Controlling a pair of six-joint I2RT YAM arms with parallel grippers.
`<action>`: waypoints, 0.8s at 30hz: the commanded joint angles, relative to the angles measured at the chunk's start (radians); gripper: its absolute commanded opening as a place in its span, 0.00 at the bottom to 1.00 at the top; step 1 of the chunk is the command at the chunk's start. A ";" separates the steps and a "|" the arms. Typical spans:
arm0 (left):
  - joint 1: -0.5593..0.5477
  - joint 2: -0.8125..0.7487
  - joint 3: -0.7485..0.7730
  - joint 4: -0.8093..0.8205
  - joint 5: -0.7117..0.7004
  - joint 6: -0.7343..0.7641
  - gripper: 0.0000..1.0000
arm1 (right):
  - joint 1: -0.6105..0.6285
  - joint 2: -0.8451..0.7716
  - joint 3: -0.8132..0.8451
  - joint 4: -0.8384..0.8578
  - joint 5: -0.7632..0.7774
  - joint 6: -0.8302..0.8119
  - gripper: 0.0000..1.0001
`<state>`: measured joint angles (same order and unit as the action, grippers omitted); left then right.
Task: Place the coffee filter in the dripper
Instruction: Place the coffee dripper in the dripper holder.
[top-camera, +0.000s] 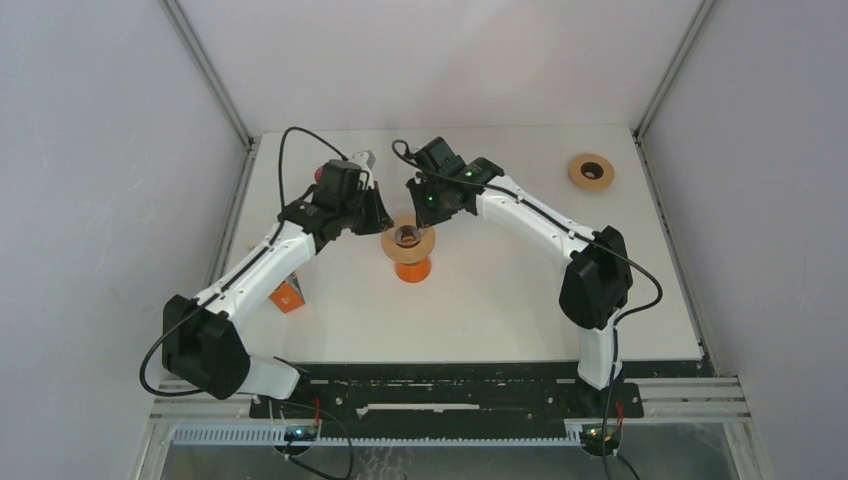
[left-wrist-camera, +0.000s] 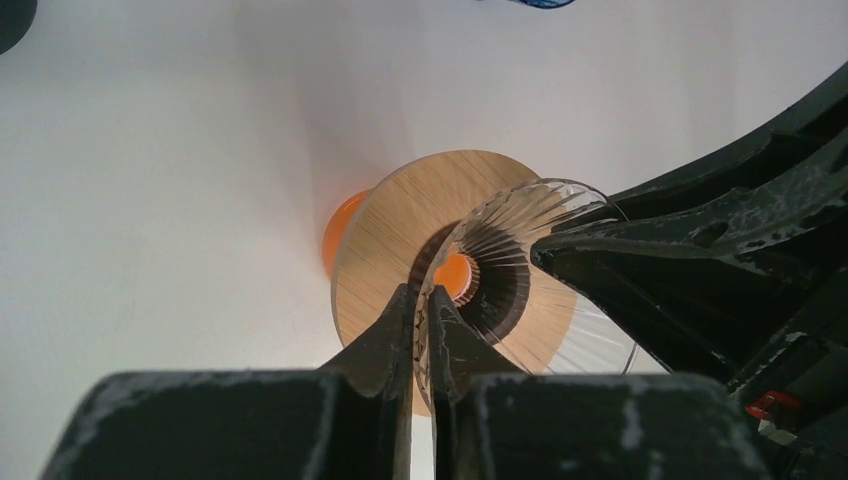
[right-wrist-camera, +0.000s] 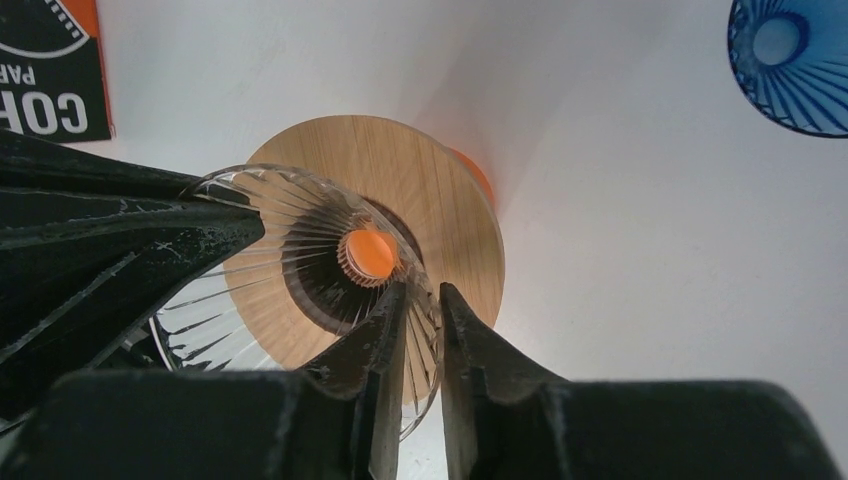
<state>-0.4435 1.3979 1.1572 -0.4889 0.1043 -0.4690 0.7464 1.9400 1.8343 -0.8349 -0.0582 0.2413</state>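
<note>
A clear ribbed glass dripper (top-camera: 408, 238) (left-wrist-camera: 520, 250) (right-wrist-camera: 300, 230) sits in a round wooden collar (left-wrist-camera: 400, 220) (right-wrist-camera: 440, 200) on an orange base (top-camera: 412, 270). My left gripper (top-camera: 385, 222) (left-wrist-camera: 422, 295) is shut on the dripper's rim from the left. Facing it from the right, my right gripper (top-camera: 432, 212) (right-wrist-camera: 422, 290) is shut on the opposite rim, its fingers a little wider apart across the slanted glass wall. Inside the dripper only bare glass ribs and the orange base below show. The coffee filter is out of view.
An orange and black box of coffee papers (top-camera: 288, 296) (right-wrist-camera: 50, 70) lies left of the dripper under the left arm. A blue glass dripper (right-wrist-camera: 790, 60) stands behind. Another wooden ring (top-camera: 591, 171) sits at the back right of the white table (top-camera: 500, 310).
</note>
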 joint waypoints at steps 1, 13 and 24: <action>-0.013 0.015 0.040 -0.131 -0.058 0.049 0.11 | 0.019 0.013 0.024 -0.092 -0.017 -0.033 0.27; -0.009 -0.037 0.092 -0.121 -0.092 0.036 0.30 | 0.010 -0.043 0.059 -0.078 -0.023 -0.030 0.40; -0.002 -0.157 0.067 -0.099 -0.156 0.020 0.53 | 0.006 -0.135 0.059 -0.041 -0.017 -0.027 0.61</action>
<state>-0.4549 1.3235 1.1893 -0.6090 -0.0029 -0.4606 0.7540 1.9133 1.8565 -0.9092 -0.0792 0.2276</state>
